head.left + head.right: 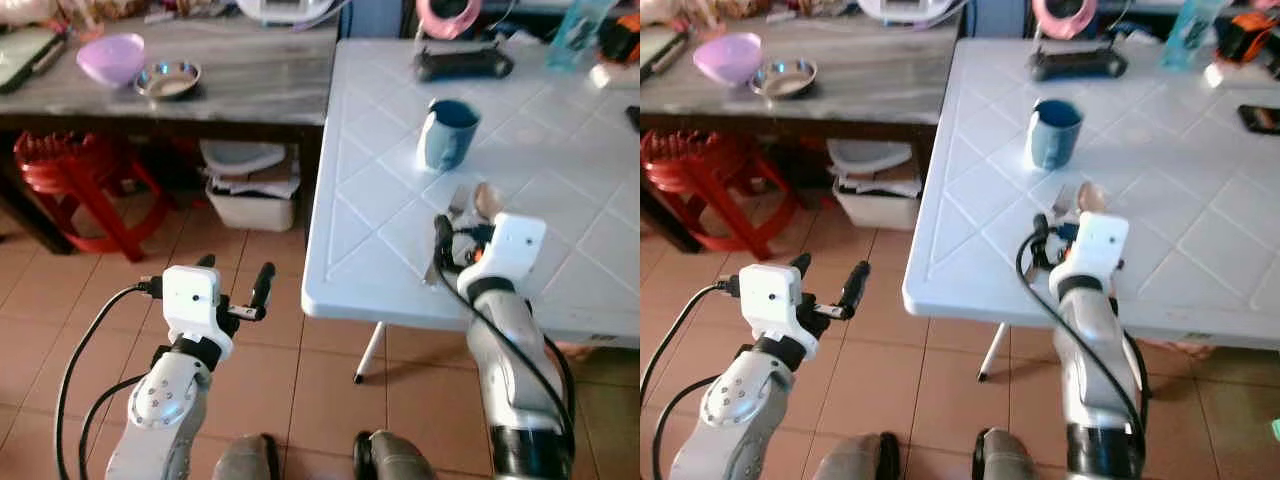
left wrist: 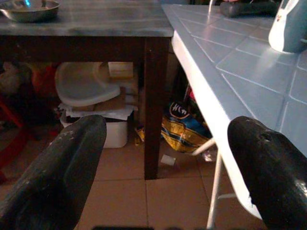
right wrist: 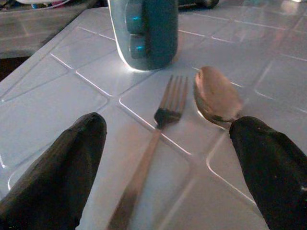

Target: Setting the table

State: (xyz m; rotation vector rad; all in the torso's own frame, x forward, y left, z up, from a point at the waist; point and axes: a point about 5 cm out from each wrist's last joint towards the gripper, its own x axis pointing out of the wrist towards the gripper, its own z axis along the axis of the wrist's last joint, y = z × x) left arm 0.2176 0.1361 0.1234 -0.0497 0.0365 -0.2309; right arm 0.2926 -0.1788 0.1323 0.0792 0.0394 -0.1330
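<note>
- On the far left, a purple bowl [image 1: 110,58] and a small metal bowl [image 1: 168,79] sit on the grey tabletop [image 1: 250,90]. A red stool [image 1: 75,170] stands under it.
- The left gripper [image 1: 232,290] hangs over the floor [image 1: 270,350], away from the white tabletop [image 1: 380,240]. Its fingers [image 2: 62,163] are wide apart and hold nothing.
- The blue mug [image 3: 144,31] stands on the white tabletop, a little past the fork and spoon.
- The fork [image 3: 151,143] lies flat on the white tabletop, below the fingers of the right gripper [image 3: 168,167]. Its long handle points back at the gripper and its prongs point at the mug.
- The spoon [image 3: 217,100] lies just beside the fork, on its right, and the two do not touch.
- The right gripper's fingers [image 3: 57,167] are wide apart, with nothing in them.
- The right arm is much nearer to the fork and spoon, so it looks like the one to pick them up.
</note>
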